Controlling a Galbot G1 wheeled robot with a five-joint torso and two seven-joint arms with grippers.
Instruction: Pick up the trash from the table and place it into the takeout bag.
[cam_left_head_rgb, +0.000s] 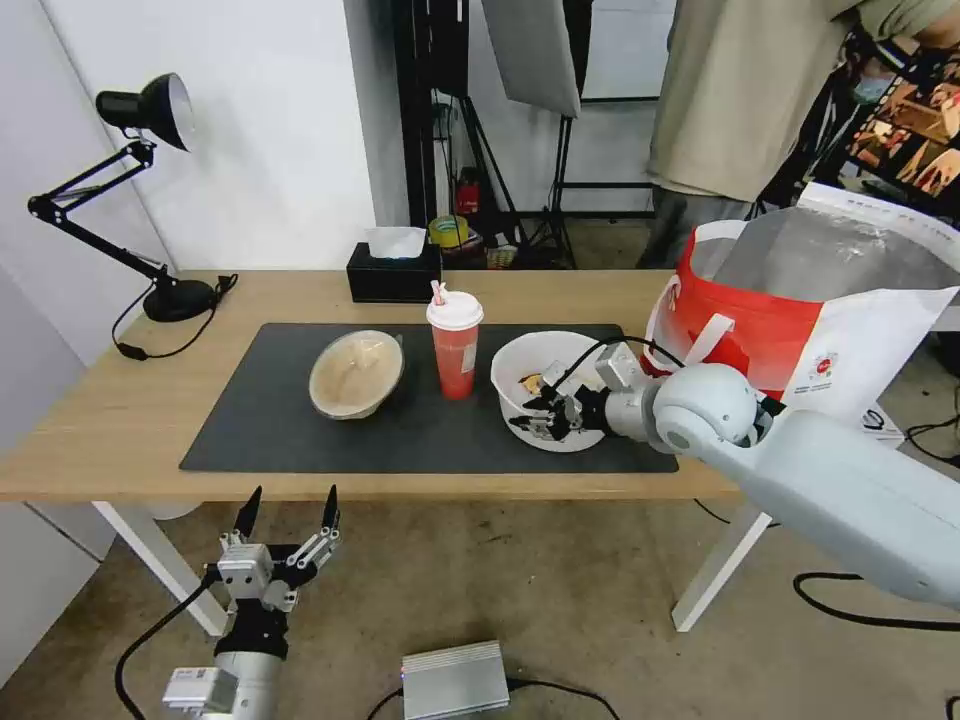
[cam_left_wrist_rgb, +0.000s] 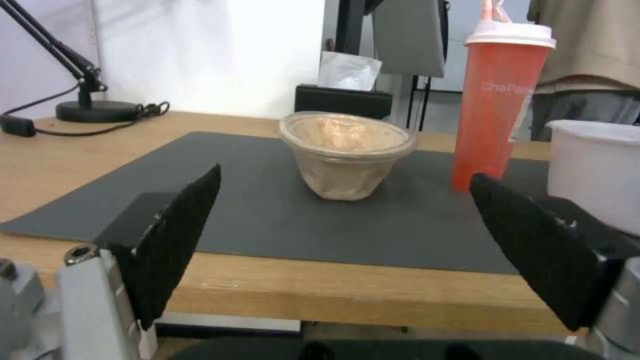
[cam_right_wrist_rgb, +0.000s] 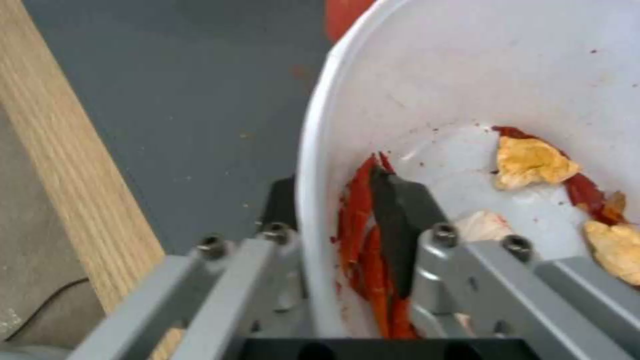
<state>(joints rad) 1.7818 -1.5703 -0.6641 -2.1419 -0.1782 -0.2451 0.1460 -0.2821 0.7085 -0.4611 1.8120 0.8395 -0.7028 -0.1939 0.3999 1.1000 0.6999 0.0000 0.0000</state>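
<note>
The trash stands in a row on the black mat (cam_left_head_rgb: 300, 440) of the table (cam_left_head_rgb: 130, 420). At the left is a tan lidded bowl (cam_left_head_rgb: 355, 375) (cam_left_wrist_rgb: 343, 150), in the middle a red cup with white lid and straw (cam_left_head_rgb: 456, 355) (cam_left_wrist_rgb: 500, 100), at the right a white bowl (cam_left_head_rgb: 545, 365) (cam_right_wrist_rgb: 507, 75) with red-yellow scraps. My right gripper (cam_left_head_rgb: 545, 418) (cam_right_wrist_rgb: 333, 180) is closing on the white bowl's near rim, one finger inside and one outside. The bowl rests on the mat. The takeout bag (cam_left_head_rgb: 760, 320) stands open just right of it. My left gripper (cam_left_head_rgb: 290, 505) (cam_left_wrist_rgb: 345, 175) is held open just in front of the table's front edge, facing the tan bowl.
A black tissue box (cam_left_head_rgb: 393, 270) sits at the table's back edge, and a desk lamp (cam_left_head_rgb: 178, 298) at the back left with its cord trailing. A person stands behind the bag. A silver box (cam_left_head_rgb: 455, 680) and cables lie on the floor.
</note>
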